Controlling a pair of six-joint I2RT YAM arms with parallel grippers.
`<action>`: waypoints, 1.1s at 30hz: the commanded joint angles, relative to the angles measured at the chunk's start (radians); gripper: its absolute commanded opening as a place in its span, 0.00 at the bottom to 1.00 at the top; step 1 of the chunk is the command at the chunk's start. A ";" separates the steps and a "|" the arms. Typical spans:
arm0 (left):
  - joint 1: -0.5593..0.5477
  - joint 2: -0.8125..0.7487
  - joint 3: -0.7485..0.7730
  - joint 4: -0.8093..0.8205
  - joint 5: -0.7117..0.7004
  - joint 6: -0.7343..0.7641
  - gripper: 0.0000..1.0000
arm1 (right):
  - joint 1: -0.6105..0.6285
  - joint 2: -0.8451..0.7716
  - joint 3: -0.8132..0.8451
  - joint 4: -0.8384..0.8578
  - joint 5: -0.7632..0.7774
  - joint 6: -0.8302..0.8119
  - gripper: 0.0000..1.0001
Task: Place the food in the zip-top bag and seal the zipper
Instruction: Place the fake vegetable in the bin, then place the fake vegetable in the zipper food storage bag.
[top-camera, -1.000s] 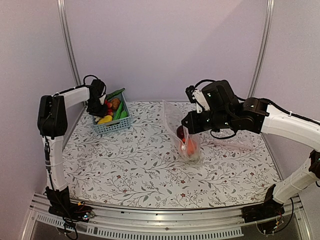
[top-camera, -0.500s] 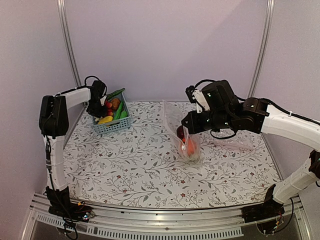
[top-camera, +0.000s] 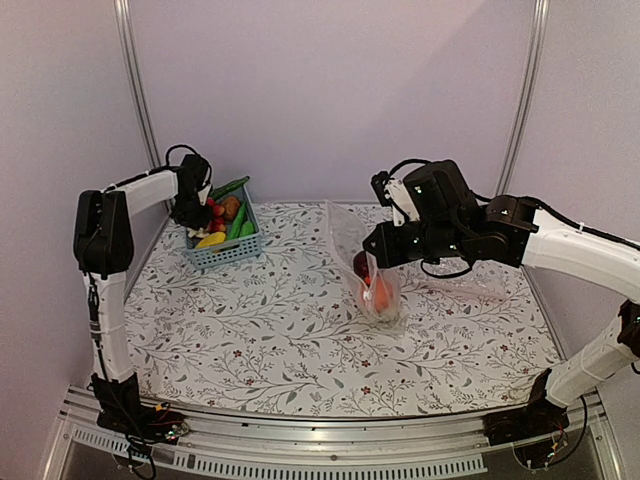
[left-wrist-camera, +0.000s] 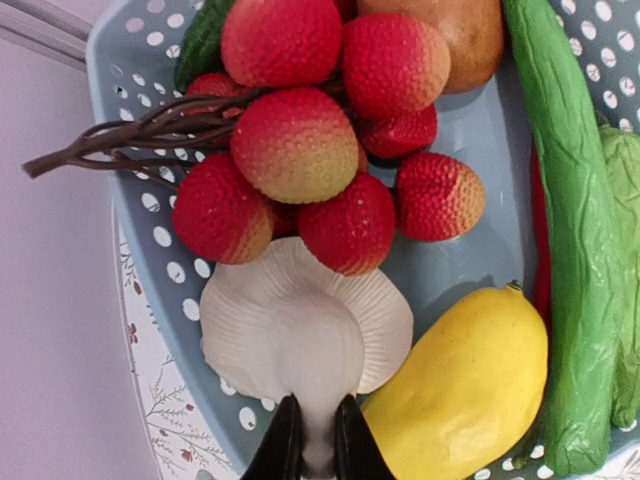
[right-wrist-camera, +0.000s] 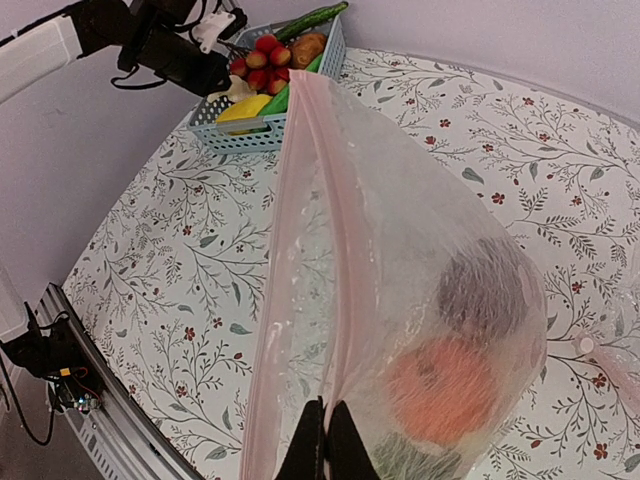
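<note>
The blue basket (top-camera: 228, 247) stands at the far left. My left gripper (left-wrist-camera: 312, 440) is inside it, shut on the stem end of the cream-white vegetable (left-wrist-camera: 300, 330), which lies on the basket floor (left-wrist-camera: 470, 140) under the red fruits (left-wrist-camera: 300, 140). My right gripper (right-wrist-camera: 326, 425) is shut on the mouth edge of the zip-top bag (right-wrist-camera: 400, 230) and holds it up at mid table (top-camera: 350, 240). The pinkish zipper (right-wrist-camera: 320, 200) runs away from the fingers. An orange piece (right-wrist-camera: 445, 385) and a dark maroon piece (right-wrist-camera: 485, 290) sit in the bag's bottom.
The basket also holds a yellow fruit (left-wrist-camera: 470, 380), a long green cucumber (left-wrist-camera: 570, 230) and a brown piece (left-wrist-camera: 460, 40). A second clear bag (top-camera: 475, 285) lies flat under my right arm. The flowered tablecloth (top-camera: 260, 340) covers the table.
My left gripper has shifted slightly up and back at the basket. The right arm and the bag have stayed still.
</note>
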 joint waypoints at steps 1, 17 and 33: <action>-0.013 -0.144 -0.003 -0.003 -0.008 -0.024 0.07 | 0.003 -0.013 0.012 -0.013 0.009 -0.003 0.00; -0.088 -0.496 -0.226 0.024 0.319 -0.125 0.07 | 0.003 -0.004 0.026 -0.009 -0.006 -0.007 0.00; -0.381 -0.871 -0.532 0.249 0.691 -0.375 0.07 | 0.004 0.072 0.115 -0.065 -0.035 0.005 0.00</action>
